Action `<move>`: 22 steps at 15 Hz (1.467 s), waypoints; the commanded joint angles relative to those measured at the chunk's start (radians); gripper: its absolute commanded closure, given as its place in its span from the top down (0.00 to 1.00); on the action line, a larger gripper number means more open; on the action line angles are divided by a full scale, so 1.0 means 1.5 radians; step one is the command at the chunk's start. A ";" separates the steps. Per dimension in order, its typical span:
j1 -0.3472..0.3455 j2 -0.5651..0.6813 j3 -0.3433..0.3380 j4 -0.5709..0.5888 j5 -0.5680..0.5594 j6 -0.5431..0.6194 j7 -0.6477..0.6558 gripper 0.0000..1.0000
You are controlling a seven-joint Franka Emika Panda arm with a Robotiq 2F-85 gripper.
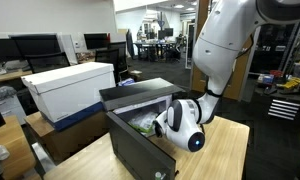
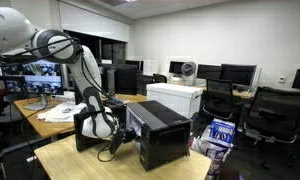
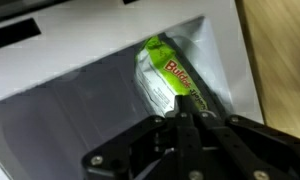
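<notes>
In the wrist view my gripper (image 3: 180, 113) has its two fingers pressed together at the lower end of a green and white snack bag (image 3: 168, 78). The bag lies tilted against the pale inner wall of a black box (image 3: 80, 100), near its corner. In both exterior views the arm reaches down into the open black box (image 1: 140, 148) (image 2: 162, 138) on the wooden table. The white wrist (image 1: 180, 122) sits at the box's rim and the fingertips are hidden inside. Something greenish (image 1: 143, 125) shows in the box.
A large white box (image 1: 70, 85) (image 2: 176, 97) stands behind the black box. The wooden table's (image 1: 225, 150) edges are close. Desks with monitors (image 2: 240, 74), office chairs (image 2: 275, 110) and clutter surround the table.
</notes>
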 commanded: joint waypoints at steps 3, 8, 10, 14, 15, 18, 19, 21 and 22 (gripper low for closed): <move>-0.013 0.026 0.003 0.046 0.001 0.043 -0.001 0.00; -0.032 0.052 0.037 0.090 0.000 0.037 -0.003 0.00; -0.031 0.058 0.043 0.102 0.001 0.037 -0.001 0.00; -0.029 0.069 0.052 0.127 0.007 0.034 0.001 0.00; -0.028 0.073 0.053 0.136 0.012 0.033 -0.001 0.00; -0.027 0.087 0.054 0.167 0.032 0.034 -0.007 0.00; -0.026 0.092 0.054 0.178 0.040 0.035 -0.009 0.00; -0.025 0.103 0.054 0.202 0.063 0.037 -0.013 0.00; -0.024 0.109 0.053 0.213 0.074 0.036 -0.014 0.00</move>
